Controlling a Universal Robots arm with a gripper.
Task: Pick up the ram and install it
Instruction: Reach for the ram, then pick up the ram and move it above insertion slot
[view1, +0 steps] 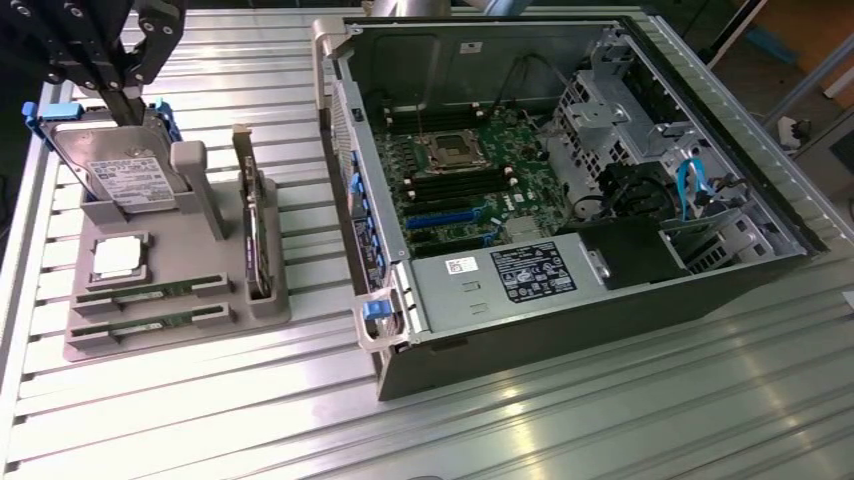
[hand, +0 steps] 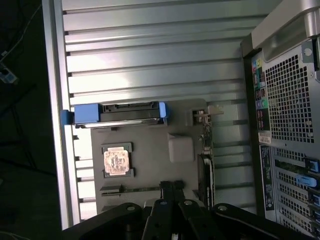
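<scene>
Two rams, thin green sticks, lie on edge in the front slots of the grey holder (view1: 174, 345): one ram (view1: 150, 293) behind, the second ram (view1: 147, 325) nearer the front. My gripper (view1: 131, 115) hangs over the holder's middle, short of the hard drive (view1: 127, 175), well above both sticks, its fingers together and empty. In the wrist view the gripper (hand: 171, 185) points down over the holder, and one ram (hand: 131, 189) shows as a thin line close beside the fingertips. The open computer case (view1: 400, 240) lies on the exterior view's right, with dark memory slots (view1: 461, 187) on its motherboard.
On the holder a tall dark expansion card (view1: 254, 225) stands on edge and a CPU (view1: 120, 257) lies flat. The hard drive carries a blue bracket (hand: 82, 113). The case's perforated rear panel (hand: 287, 100) borders the holder. All rests on a ribbed metal table (view1: 601, 400).
</scene>
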